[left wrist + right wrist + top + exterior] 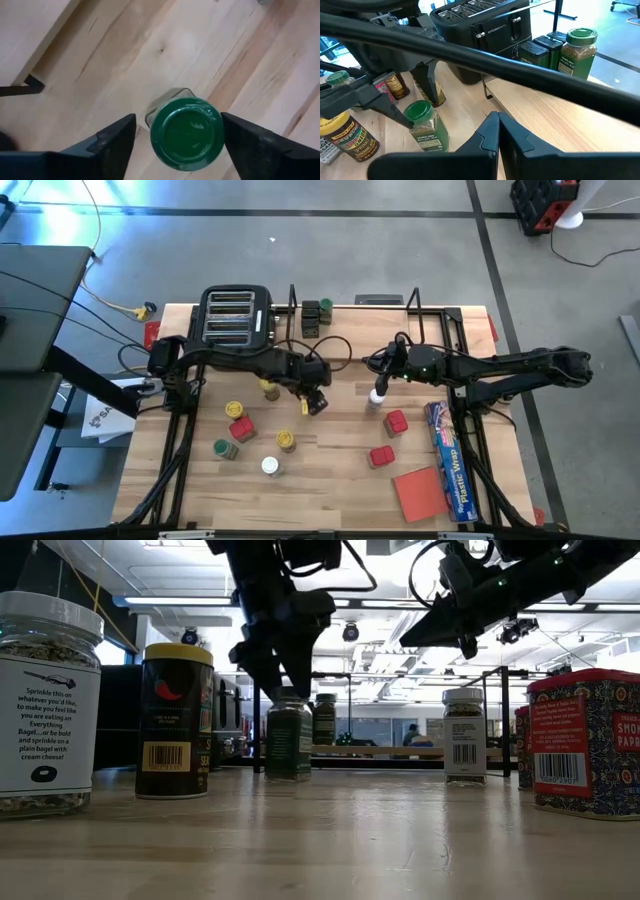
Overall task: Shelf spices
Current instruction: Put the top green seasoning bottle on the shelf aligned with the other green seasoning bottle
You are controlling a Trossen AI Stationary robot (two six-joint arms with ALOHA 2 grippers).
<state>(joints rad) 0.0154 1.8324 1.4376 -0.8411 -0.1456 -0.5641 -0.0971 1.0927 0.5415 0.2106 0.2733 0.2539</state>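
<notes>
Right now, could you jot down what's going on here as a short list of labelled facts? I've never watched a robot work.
Left gripper: open, fingers on either side of a green-lidded jar standing on the table, not yet closed on it
Right gripper: shut, empty, over the table's middle by a white-lidded jar
Shelf: holds two dark square jars and one green-lidded round jar
Toaster: beside the shelf
Loose spices: yellow-lidded jar, red tins
Other: blue plastic-wrap box, red pad
</notes>
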